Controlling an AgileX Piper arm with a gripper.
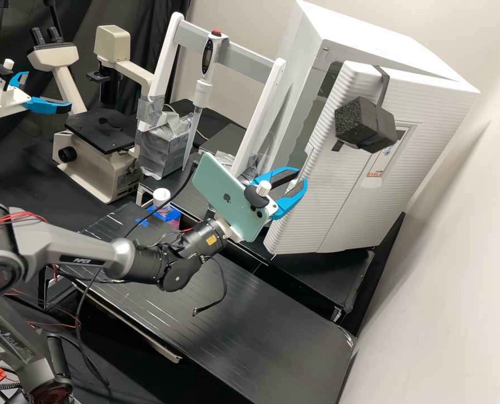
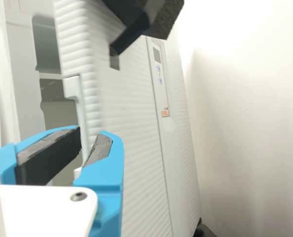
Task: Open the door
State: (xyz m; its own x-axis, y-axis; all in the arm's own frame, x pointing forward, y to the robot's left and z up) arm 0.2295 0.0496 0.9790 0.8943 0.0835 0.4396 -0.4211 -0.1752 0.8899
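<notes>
In the high view the gripper (image 1: 302, 177) is at the front edge of the white ribbed door (image 1: 339, 185), low on its handle strip (image 1: 310, 150). Its blue fingers are shut on this strip. The wrist view has the gripper (image 2: 91, 140) with the pale handle strip (image 2: 78, 101) running down between the two fingertips. The door (image 2: 131, 143) stands ajar from the white cabinet (image 1: 367, 33), and a dark gap with the inside shows beside its edge. The fingertips hide the strip's lower part.
A black foam block (image 1: 365, 124) hangs on the door by a strap. A white frame (image 1: 261, 120) holding a pipette (image 1: 203, 92) stands left of the cabinet, with a microscope (image 1: 95, 151) beyond. A wall (image 1: 446, 252) runs along the right. A phone (image 1: 227, 196) is mounted on the wrist.
</notes>
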